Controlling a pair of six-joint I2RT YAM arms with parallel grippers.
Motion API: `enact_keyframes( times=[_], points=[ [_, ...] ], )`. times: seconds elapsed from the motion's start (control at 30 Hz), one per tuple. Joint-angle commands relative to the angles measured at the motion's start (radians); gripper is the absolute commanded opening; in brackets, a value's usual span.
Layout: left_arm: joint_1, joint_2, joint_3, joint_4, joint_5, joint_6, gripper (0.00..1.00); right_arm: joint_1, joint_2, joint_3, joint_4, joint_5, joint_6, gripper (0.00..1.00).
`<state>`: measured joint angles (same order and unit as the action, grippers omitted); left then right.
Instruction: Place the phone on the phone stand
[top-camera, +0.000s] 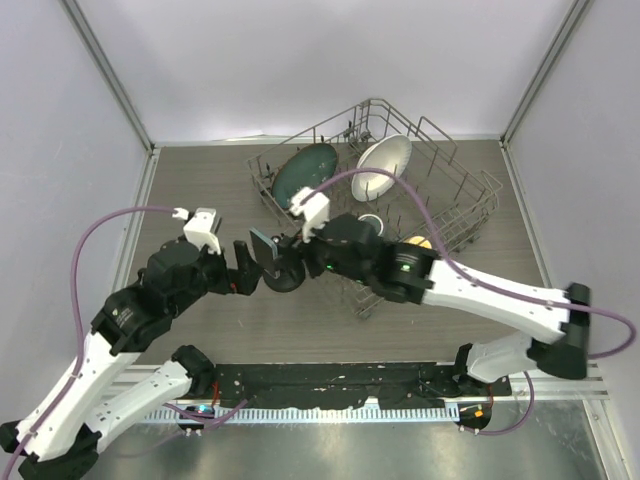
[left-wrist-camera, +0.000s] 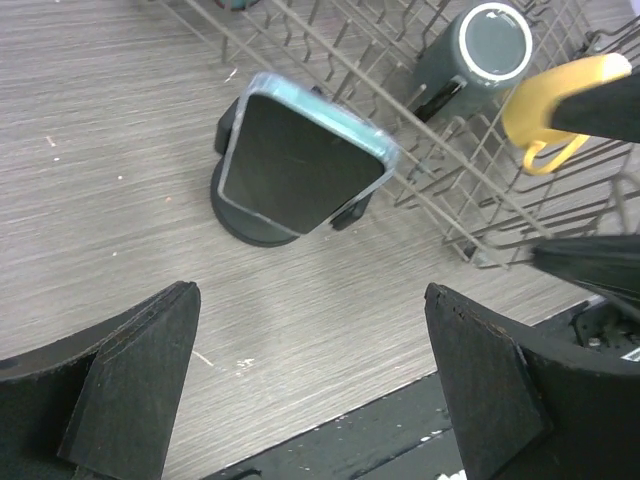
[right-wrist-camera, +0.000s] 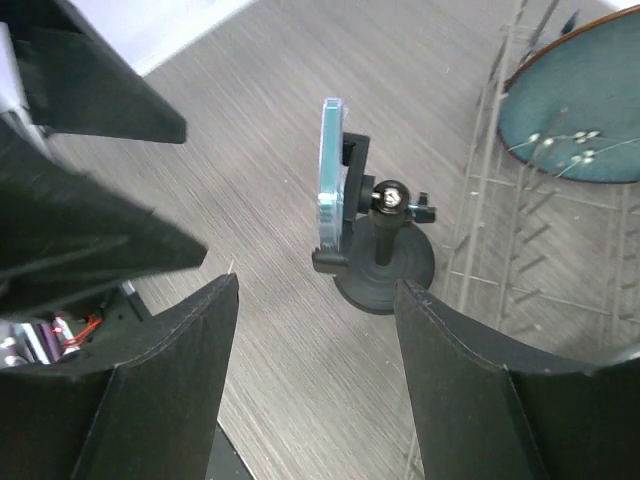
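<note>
**2 grippers released, phone seated in the cradle**

2 open grippers face the phone (left-wrist-camera: 300, 160) from opposite sides, and neither holds anything. The left gripper (left-wrist-camera: 310, 300) has its fingers spread wide, with the phone straight ahead of it and a little beyond the fingertips, screen toward it. The right gripper (right-wrist-camera: 315, 285) is only partly spread. From there the phone shows edge-on just ahead, and the phone stand (right-wrist-camera: 385, 270) is directly behind it.

The phone leans back on the stand's angled arm, its lower edge caught on the cradle lip, clear of the surface (left-wrist-camera: 100, 150). It is a thin slab with a glossy dark screen and rounded corners, rimmed by a pale blue-green case. The round black base sits just beside the wire dish rack (left-wrist-camera: 450, 180).

By its look the phone is stiff and light, with a slick glass face that would likely slip or scratch. The 2 long cased edges are the better hold. The stand looks light and pivots on a ball joint, so a nudge could tip it.
</note>
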<state>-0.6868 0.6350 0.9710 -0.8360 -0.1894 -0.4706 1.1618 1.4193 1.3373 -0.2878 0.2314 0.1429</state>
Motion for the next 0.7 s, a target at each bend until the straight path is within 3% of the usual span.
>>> enact_keyframes(
  times=[0.0, 0.1, 0.27, 0.53, 0.67],
  points=[
    [0.0, 0.116, 0.126, -0.009, 0.031, -0.069, 0.96, -0.019, -0.245, -0.082, -0.049, 0.011, 0.03, 0.69],
    [0.0, 0.227, 0.236, -0.125, 0.012, -0.147, 0.87, -0.021, -0.342, -0.122, -0.12, 0.089, 0.073, 0.69],
    [0.0, 0.38, 0.38, -0.256, -0.016, -0.279, 0.82, -0.021, -0.416, -0.188, -0.162, 0.144, 0.121, 0.68],
    [0.001, 0.545, 0.603, -0.434, -0.096, -0.513, 0.9, -0.021, -0.499, -0.274, -0.163, 0.187, 0.115, 0.68],
    [0.001, 0.617, 0.663, -0.518, -0.136, -0.585, 0.88, -0.019, -0.562, -0.312, -0.178, 0.181, 0.118, 0.69]
  ],
)
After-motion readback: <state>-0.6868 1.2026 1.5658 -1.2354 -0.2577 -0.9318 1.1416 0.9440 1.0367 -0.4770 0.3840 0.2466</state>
